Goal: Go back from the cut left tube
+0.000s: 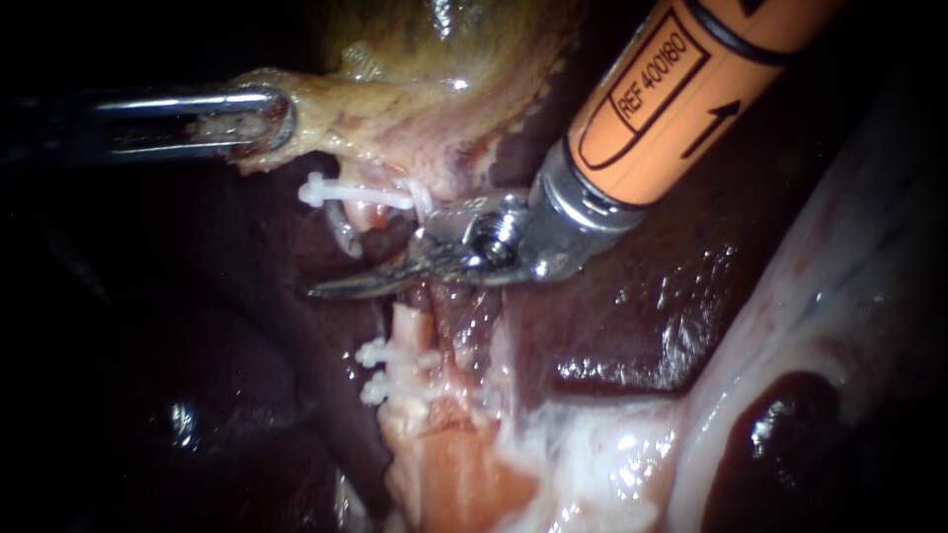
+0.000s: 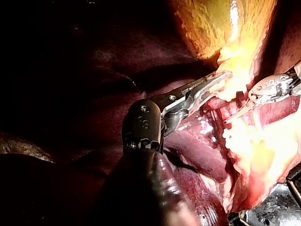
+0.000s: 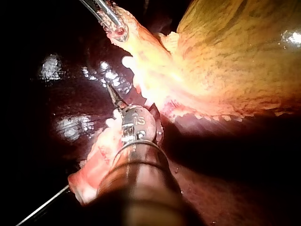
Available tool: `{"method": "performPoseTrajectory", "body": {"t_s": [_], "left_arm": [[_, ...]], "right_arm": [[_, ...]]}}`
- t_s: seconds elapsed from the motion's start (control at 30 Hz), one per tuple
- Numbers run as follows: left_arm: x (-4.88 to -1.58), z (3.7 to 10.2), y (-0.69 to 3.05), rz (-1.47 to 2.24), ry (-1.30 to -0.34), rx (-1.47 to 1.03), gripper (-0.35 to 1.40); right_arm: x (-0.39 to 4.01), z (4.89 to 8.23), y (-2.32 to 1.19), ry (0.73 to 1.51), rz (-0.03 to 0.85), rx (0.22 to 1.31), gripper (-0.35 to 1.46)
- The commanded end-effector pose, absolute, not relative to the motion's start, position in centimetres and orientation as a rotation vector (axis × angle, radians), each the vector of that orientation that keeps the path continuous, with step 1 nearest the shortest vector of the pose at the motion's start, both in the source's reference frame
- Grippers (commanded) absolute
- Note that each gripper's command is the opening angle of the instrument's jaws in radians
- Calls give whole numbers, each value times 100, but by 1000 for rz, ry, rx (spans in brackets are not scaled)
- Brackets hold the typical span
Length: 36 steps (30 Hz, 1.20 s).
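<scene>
Our right instrument lies in the gap of the cut tube, blades spread open, close to its clips. We should pull straight back slowly and not bump them. Our left instrument pinches the gallbladder above the tube.
</scene>
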State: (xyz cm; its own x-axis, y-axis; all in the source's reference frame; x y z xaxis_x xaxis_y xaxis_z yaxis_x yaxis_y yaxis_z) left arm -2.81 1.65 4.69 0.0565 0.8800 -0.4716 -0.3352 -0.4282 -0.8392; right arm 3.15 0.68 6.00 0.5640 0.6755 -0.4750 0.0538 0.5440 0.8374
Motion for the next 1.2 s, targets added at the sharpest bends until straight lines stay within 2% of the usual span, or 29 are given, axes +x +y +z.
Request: {"method": "performPoseTrajectory", "body": {"t_s": [0.03, 0.1, 0.13, 0.17, 0.2, 0.23, 0.3, 0.43, 0.6, 0.73, 0.93, 1.07, 1.2], "left_arm": [[-281, 469, 165, 1567, -603, -1347, -35], [-281, 469, 165, 1567, -603, -1347, -35], [-281, 470, 165, 1567, -603, -1347, -35], [-281, 470, 165, 1567, -603, -1347, -35], [-281, 470, 165, 1567, -603, -1347, -35], [-281, 470, 165, 1567, -603, -1347, -35], [-281, 470, 165, 1567, -604, -1347, -35], [-280, 470, 165, 1568, -604, -1347, -35], [-280, 470, 165, 1567, -601, -1346, -35], [-279, 470, 165, 1567, -601, -1347, -35], [-278, 470, 165, 1567, -602, -1347, -35], [-278, 470, 165, 1567, -602, -1347, -35], [-279, 470, 165, 1567, -601, -1346, -35]], "right_arm": [[315, 599, 68, 912, 437, 939, -35], [315, 599, 67, 903, 459, 948, -35], [316, 599, 67, 906, 465, 952, 7], [316, 598, 67, 906, 471, 956, 41], [317, 598, 66, 916, 478, 950, 103], [319, 597, 66, 927, 500, 934, 123], [323, 594, 64, 945, 534, 932, 141], [327, 592, 63, 1003, 555, 949, 143], [324, 590, 62, 1011, 578, 919, 143], [306, 581, 56, 1076, 522, 729, 143], [260, 550, 43, 1105, 451, 505, 143], [223, 529, 43, 1097, 426, 394, 143], [182, 515, 53, 1077, 412, 341, 143]]}}
